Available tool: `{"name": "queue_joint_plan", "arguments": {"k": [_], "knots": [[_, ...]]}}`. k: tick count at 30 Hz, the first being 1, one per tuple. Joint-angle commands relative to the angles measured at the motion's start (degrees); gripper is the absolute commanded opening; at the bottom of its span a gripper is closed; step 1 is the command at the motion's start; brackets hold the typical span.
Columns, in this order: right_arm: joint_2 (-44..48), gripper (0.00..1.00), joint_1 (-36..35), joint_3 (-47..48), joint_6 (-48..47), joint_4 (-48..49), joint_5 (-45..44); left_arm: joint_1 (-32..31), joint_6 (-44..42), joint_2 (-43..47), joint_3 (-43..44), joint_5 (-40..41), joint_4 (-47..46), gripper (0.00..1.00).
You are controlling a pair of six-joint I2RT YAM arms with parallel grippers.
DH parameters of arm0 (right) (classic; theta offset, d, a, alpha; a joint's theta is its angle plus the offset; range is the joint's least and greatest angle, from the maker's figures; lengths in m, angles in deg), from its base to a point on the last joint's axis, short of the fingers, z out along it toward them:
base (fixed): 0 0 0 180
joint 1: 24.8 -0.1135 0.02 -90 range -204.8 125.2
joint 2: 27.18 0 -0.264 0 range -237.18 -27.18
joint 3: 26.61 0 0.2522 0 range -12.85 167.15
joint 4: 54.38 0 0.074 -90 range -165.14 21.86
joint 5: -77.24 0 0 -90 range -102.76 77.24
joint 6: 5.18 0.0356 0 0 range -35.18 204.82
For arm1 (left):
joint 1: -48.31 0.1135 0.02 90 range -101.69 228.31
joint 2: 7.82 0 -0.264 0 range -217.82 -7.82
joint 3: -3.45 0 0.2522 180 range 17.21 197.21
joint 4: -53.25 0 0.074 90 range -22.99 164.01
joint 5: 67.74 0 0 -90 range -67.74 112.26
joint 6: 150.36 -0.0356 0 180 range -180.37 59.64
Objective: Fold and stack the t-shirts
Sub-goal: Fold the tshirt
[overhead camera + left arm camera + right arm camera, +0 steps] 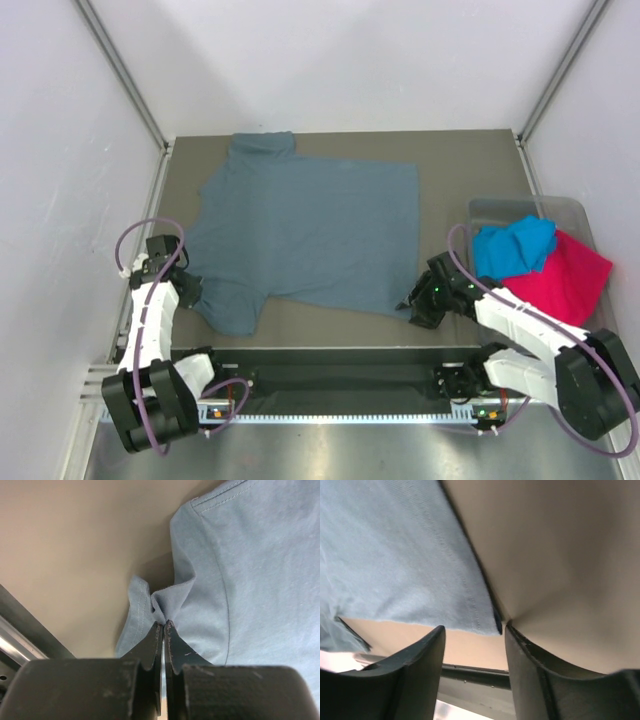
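Note:
The slate-blue t-shirt (305, 225) lies spread flat on the brown table. My left gripper (190, 291) is shut on a pinch of its near-left sleeve edge (162, 605), low at the table. My right gripper (412, 303) is open at the shirt's near-right hem corner (490, 622), which lies just in front of the jaws, between them but not gripped. The turquoise t-shirt (513, 245) and the magenta-pink t-shirt (565, 275) lie crumpled in the clear tub (490, 208) at the right.
The metal rail (330, 352) runs along the table's near edge, right below both grippers. White walls close in the left, right and back sides. Bare table (460, 170) shows between shirt and tub.

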Motion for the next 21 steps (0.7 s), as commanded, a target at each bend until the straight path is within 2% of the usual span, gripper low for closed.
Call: {"name": "queue_joint_plan", "arguments": {"k": [1, 4, 11, 13, 16, 20, 21], "knots": [[1.3, 0.50, -1.0, -2.4, 5.8, -3.7, -5.3, -0.4, -0.1, 0.8, 1.9, 1.8, 1.9, 0.00], [1.1, 0.45, -1.0, -3.3, 7.1, -2.7, -4.5, -0.4, 0.1, 1.1, 1.5, 1.7, 2.2, 0.00], [-0.9, 0.41, -1.1, -4.3, 7.6, -1.0, -5.2, -0.4, 0.0, 1.6, 1.2, 2.5, 2.8, 0.00], [-1.6, 0.33, -1.1, -4.4, 7.6, -0.6, -4.8, -0.4, 0.0, 1.9, 1.5, 2.8, 3.2, 0.00], [-2.9, 0.28, -1.0, -4.2, 6.9, 0.2, -5.0, -0.4, 0.0, 1.9, 1.7, 2.9, 3.4, 0.00], [-4.2, 0.28, -0.9, -4.4, 5.8, 0.3, -5.2, -0.3, 0.0, 1.9, 1.8, 3.2, 3.7, 0.00], [-4.3, 0.23, -0.9, -4.5, 5.6, 0.3, -4.8, -0.3, 0.2, 1.9, 1.8, 3.4, 3.8, 0.00]]}}
